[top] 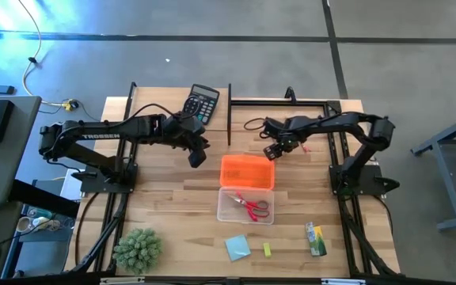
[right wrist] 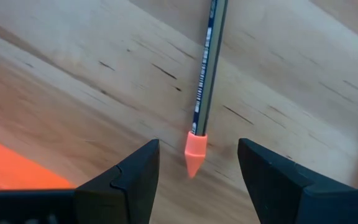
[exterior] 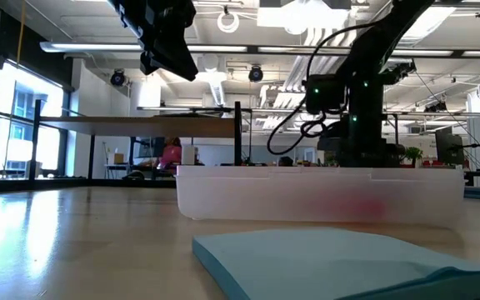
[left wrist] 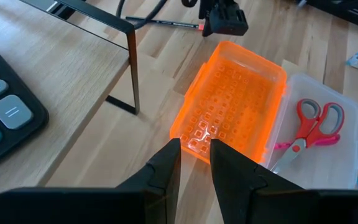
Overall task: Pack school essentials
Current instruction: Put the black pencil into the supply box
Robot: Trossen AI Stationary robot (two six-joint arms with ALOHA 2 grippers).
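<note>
A dark pencil [right wrist: 205, 74] with a pink-orange cap [right wrist: 194, 152] lies flat on the wood behind the orange lid [top: 247, 171]. My right gripper [right wrist: 197, 165] hovers open over its capped end, one finger on each side, touching nothing. My left gripper [left wrist: 195, 152] hangs above the table by the lid's left far corner, with a narrow gap between its fingers and nothing in it. The clear box [top: 245, 204] holds red-handled scissors [left wrist: 316, 121] and a pink pen [left wrist: 283, 145]. The blue notepad [top: 237, 248], yellow block [top: 266, 250] and green-yellow packet [top: 316, 238] lie near the table's near edge.
A black calculator [top: 201, 103] sits at the far edge, left of a thin black frame [top: 229, 111]. A spiky green plant [top: 138, 249] stands at the near left corner. Bare wood shows between the box and the right arm's base [top: 355, 178].
</note>
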